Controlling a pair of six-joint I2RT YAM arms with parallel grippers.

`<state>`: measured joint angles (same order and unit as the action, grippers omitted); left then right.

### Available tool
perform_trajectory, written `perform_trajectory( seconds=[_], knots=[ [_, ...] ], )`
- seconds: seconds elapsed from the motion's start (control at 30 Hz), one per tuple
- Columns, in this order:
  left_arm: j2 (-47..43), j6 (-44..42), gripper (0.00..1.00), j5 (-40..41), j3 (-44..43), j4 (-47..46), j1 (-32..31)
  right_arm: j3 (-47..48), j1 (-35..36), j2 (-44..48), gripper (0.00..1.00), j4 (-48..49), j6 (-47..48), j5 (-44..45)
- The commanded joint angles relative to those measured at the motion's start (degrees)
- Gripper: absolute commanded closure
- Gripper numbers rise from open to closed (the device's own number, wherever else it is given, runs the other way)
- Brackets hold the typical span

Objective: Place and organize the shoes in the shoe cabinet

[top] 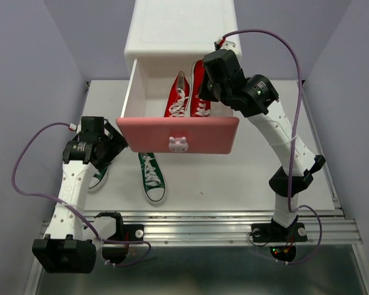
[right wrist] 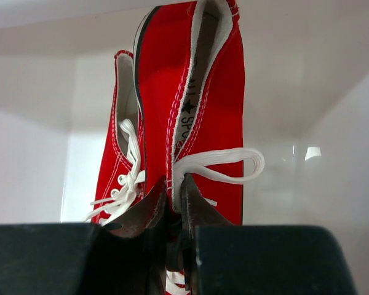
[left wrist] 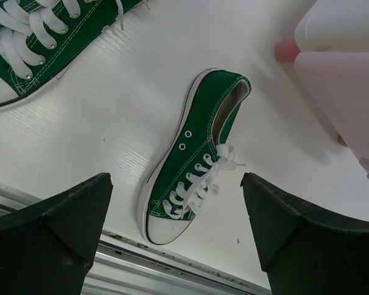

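The shoe cabinet [top: 181, 27] stands at the far edge of the worktop [top: 258, 178] with its pink drawer [top: 178, 135] pulled out. The right wrist and top external views look inside it. There the right gripper [right wrist: 174, 196], nearly closed, pinches one red shoe [right wrist: 200, 92] at its laces, beside the other red shoe [right wrist: 120, 166]. The left gripper [left wrist: 175, 184], spread wide and holding nothing, hovers over two green shoes [left wrist: 194, 160] near the worktop's near edge.
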<state>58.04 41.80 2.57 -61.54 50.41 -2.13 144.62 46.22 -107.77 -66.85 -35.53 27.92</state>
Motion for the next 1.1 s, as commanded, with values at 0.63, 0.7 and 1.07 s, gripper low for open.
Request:
perform_trajectory(
  seconds=[0.63, 0.7, 1.07],
  knots=[
    [-0.03, -1.81, 0.01, 1.65, -1.66, 0.74, 0.37, -1.62, 1.06, -3.68, 0.94, -7.94, 1.16, 2.23],
    [-0.21, -1.81, 0.01, 1.74, -1.57, 0.83, 0.37, -1.62, 1.07, -4.20, 0.94, -9.96, 1.43, 1.87],
    [-1.44, -1.20, 0.01, 1.91, -0.95, 1.00, 0.37, -8.73, 1.60, -1.05, 0.99, -12.78, 0.72, 4.51]
  ],
)
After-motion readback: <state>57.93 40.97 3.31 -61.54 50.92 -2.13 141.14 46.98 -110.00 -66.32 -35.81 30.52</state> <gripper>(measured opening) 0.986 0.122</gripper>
